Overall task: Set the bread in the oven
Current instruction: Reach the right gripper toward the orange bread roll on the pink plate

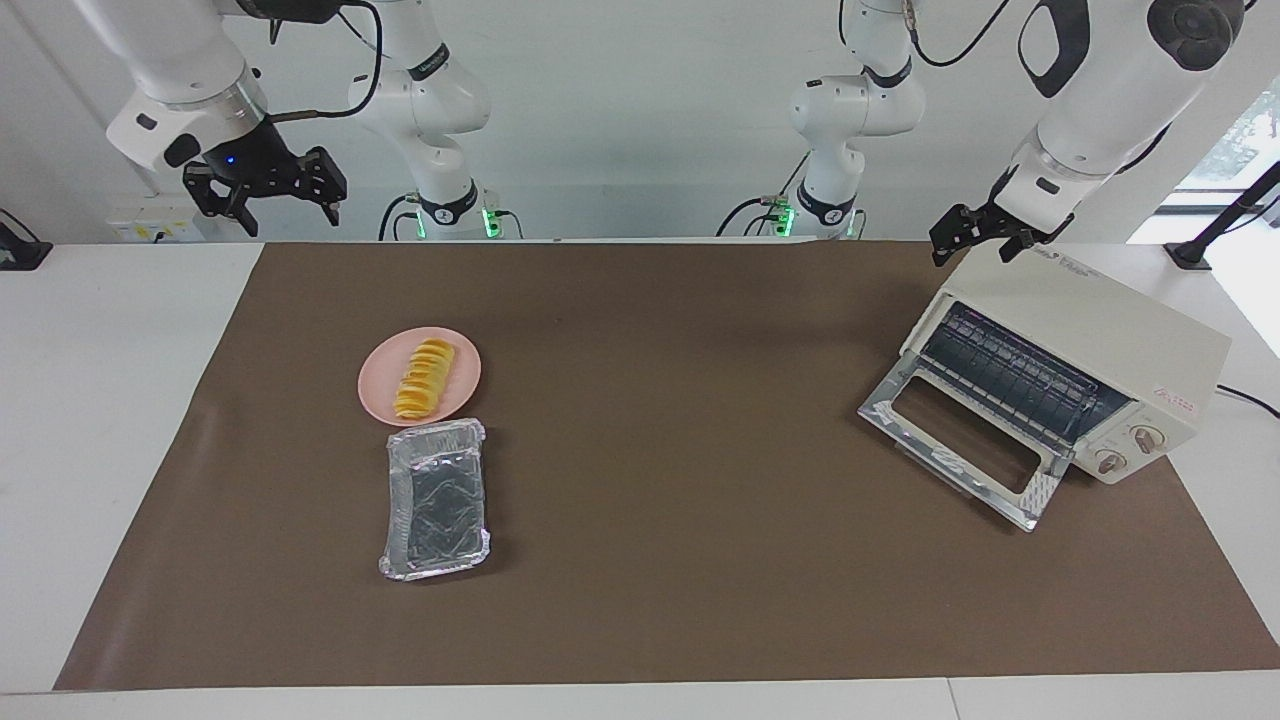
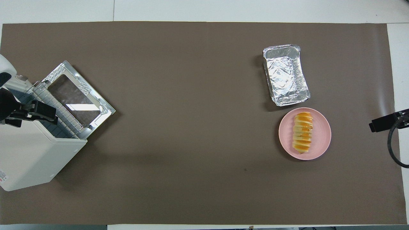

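Both grippers, right (image 1: 268,190) spread wide, left (image 1: 975,235) (fingers unreadable), are raised; ridged golden bread (image 1: 424,378) awaits the open cream oven (image 1: 1085,350).

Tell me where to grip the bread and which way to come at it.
Grip the bread at mid-length, across its narrow width, coming straight down. It lies flat on the plate, long axis running toward and away from the robots, so claw fingers should close on its long sides, probably seating between ridges. The right claw, at that end of the table, looks the handier one.
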Robot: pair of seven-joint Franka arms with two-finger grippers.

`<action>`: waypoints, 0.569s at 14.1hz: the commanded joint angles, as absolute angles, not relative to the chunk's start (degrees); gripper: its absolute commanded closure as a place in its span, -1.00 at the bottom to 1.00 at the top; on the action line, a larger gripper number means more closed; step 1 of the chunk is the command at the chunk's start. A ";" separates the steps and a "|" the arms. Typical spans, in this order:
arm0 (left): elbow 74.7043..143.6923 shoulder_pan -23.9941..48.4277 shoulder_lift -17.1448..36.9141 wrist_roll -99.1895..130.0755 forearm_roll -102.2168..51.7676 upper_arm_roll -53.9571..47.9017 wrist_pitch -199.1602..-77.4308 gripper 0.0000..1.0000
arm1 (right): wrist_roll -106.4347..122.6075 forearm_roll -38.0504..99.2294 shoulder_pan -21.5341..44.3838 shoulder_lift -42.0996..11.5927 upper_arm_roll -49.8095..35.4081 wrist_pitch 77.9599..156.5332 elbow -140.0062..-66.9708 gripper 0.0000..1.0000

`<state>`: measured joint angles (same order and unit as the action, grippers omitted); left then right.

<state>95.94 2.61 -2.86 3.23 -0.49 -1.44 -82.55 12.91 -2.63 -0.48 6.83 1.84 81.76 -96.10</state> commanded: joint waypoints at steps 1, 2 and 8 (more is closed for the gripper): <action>96.33 1.93 -3.69 2.90 -0.09 -1.85 -83.14 -1.00 | 13.97 -1.32 -1.41 9.05 1.49 83.06 -98.79 -1.00; 96.33 1.93 -3.69 2.90 -0.09 -1.93 -83.14 -1.00 | 14.15 -1.32 -1.41 9.05 1.49 83.14 -98.70 -1.00; 96.33 1.93 -3.69 2.90 -0.09 -1.85 -83.14 -1.00 | 14.41 -1.32 -0.53 11.50 1.32 86.55 -105.70 -1.00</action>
